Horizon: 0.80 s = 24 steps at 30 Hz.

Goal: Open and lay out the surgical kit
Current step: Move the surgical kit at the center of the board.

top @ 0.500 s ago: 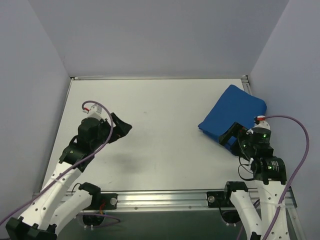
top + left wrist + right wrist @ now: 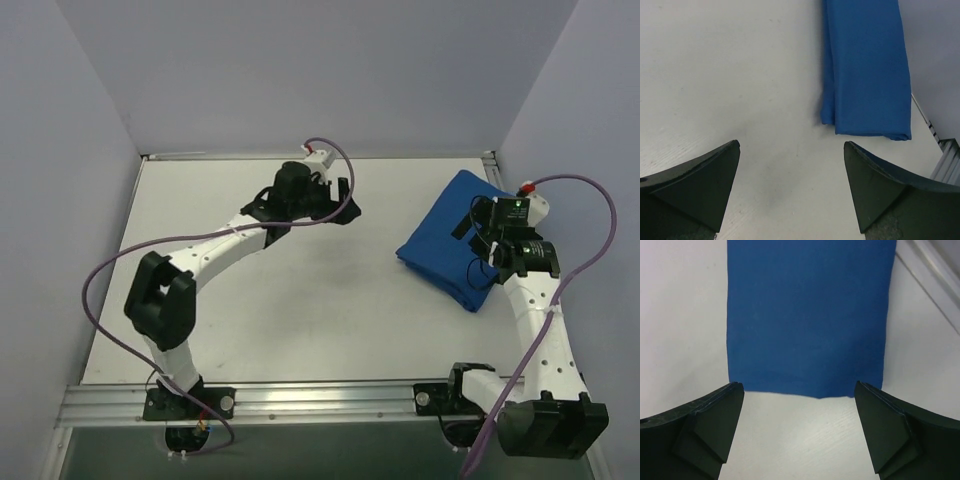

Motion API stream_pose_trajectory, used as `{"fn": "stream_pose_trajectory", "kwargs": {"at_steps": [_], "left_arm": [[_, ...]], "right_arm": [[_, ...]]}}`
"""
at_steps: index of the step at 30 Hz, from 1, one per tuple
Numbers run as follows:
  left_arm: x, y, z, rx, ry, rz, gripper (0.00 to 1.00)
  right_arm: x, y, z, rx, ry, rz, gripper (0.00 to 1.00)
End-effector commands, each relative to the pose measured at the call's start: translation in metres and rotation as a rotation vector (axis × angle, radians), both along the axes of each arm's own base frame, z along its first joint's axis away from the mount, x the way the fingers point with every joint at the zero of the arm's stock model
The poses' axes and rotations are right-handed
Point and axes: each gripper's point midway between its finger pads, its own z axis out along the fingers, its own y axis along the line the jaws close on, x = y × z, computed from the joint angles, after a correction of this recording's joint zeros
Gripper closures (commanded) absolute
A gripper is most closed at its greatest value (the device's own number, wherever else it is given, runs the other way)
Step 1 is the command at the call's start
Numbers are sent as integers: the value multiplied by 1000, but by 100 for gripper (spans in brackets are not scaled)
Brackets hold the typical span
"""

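The surgical kit (image 2: pixel 447 237) is a folded royal-blue cloth bundle lying flat at the right of the white table, still wrapped; no tray or instruments show. My left gripper (image 2: pixel 347 203) is stretched out to the far middle of the table, open, pointing right toward the bundle with bare table between them. In the left wrist view the kit (image 2: pixel 867 70) lies ahead and to the right of the open left gripper (image 2: pixel 792 145). My right gripper (image 2: pixel 481 245) hangs open above the bundle's right part. In the right wrist view the kit (image 2: pixel 807 315) fills the space ahead of the open right gripper (image 2: pixel 799 385), with only table between its fingers.
Grey walls close in the table on the left, back and right. A metal rail (image 2: pixel 320 396) runs along the near edge, and another rail (image 2: pixel 491 166) runs by the right wall, close behind the bundle. The same right-hand rail (image 2: pixel 935 280) shows beside the cloth.
The left arm has swung from the near left out to the far middle. The right arm has risen and moved farther over the bundle. The bundle has not moved; both grippers stay open.
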Motion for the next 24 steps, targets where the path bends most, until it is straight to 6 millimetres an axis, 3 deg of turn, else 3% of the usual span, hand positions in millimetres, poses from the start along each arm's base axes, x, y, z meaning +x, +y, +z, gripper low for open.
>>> {"fn": "stream_pose_trajectory", "kwargs": {"at_steps": [1, 2, 9, 10, 11, 12, 13, 14, 16, 17, 18, 19, 20, 21, 22, 23, 24], "left_arm": [[16, -51, 28, -32, -158, -193, 6], [22, -62, 3, -19, -119, -224, 6], [34, -109, -37, -74, -2, -323, 6], [36, -118, -35, -105, -5, -328, 6], [33, -128, -52, -108, 24, -351, 6], [36, -137, -42, -141, -4, -361, 6], [34, -143, -45, -157, 7, -371, 6], [33, -151, -54, -170, 15, -387, 6], [28, -165, -47, -214, -3, -420, 6], [28, -170, -61, -210, 15, -430, 6], [25, -178, -52, -223, 5, -454, 6], [25, -183, -55, -219, 12, -459, 6], [25, -187, -75, -201, 45, -463, 6], [21, -191, -82, -188, 77, -471, 6], [22, -197, -74, -202, 73, -471, 6], [22, -199, -93, -192, 113, -471, 6], [21, -202, -96, -203, 123, -477, 6]], "right_arm": [[20, -33, 23, -78, -90, -147, 0], [25, -40, 18, -70, -84, -171, 0], [32, -75, -31, 24, -84, -328, 0], [29, -74, -48, 44, -62, -330, 0], [38, -77, -48, 56, -112, -324, 1], [40, -79, -53, 65, -124, -320, 1], [39, -75, -64, 92, -120, -298, 1], [46, -77, -62, 86, -155, -285, 1], [42, -84, -68, 62, -151, -302, 1], [42, -86, -69, 65, -159, -303, 1], [43, -88, -70, 70, -168, -300, 1], [40, -92, -73, 76, -167, -309, 1], [42, -96, -76, 75, -178, -316, 1], [42, -97, -80, 83, -179, -319, 1], [44, -103, -81, 92, -192, -334, 2], [43, -106, -90, 102, -176, -343, 2], [43, -103, -99, 127, -160, -332, 2]]}}
